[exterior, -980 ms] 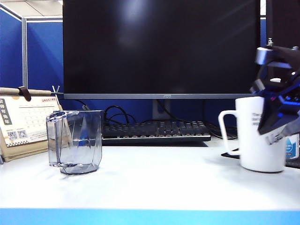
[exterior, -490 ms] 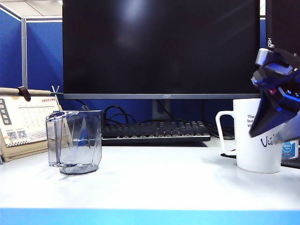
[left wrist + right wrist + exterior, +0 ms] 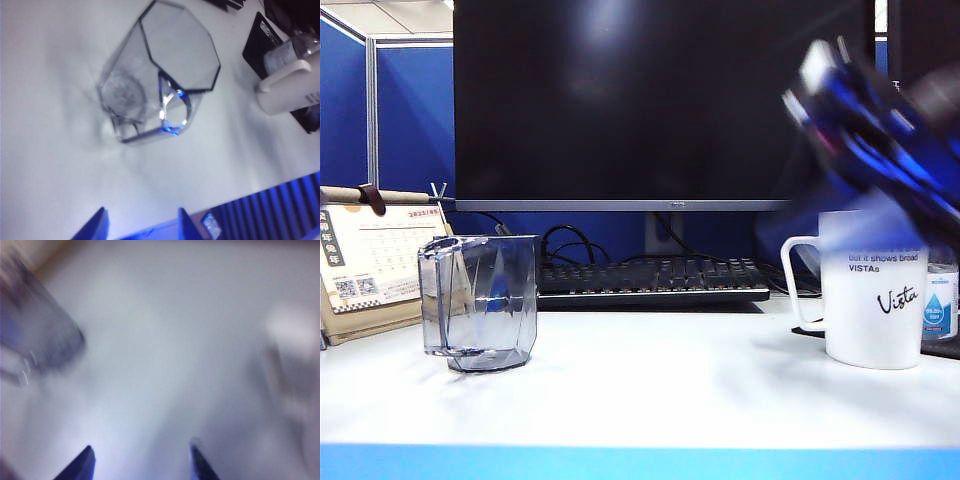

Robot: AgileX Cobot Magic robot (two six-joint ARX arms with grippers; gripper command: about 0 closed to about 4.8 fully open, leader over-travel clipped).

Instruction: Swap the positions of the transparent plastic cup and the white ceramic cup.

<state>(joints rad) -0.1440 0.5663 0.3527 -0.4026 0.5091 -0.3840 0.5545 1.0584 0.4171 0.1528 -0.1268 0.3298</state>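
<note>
Right now the transparent plastic cup [image 3: 480, 303] stands upright on the left of the white table [image 3: 660, 390], its handle turned toward the left edge of the exterior view, just in front of a desk calendar [image 3: 370, 262]. Over on the right stands the white ceramic cup [image 3: 873, 290], upright, handle pointing toward the middle of the table, black "Vista" script facing the camera. The two cups are well apart, with the black keyboard [image 3: 650, 280] and the big dark monitor [image 3: 660, 100] behind the gap between them.

Above the white mug the right arm shows as a blue-and-black blur in the exterior view, apart from the mug's rim and touching nothing. From its wrist camera the right gripper [image 3: 142, 465] has its two dark fingertips [image 3: 82, 467] spread with only bare table between them; the jaws stand apart and hold nothing. That view is badly smeared: a greyish shape at one side looks like the clear cup, a pale shape at the other may be the mug.

And the left gripper [image 3: 142, 225] hangs off to the side of the clear cup, looking down into its angular rim [image 3: 180, 47] and handle [image 3: 172, 112]. Its blue fingertips [image 3: 95, 227] are parted, clear of the cup, nothing held. The mug's handle [image 3: 280, 80] and a small clear bottle [image 3: 292, 47] sit near that view's far corner.
</note>
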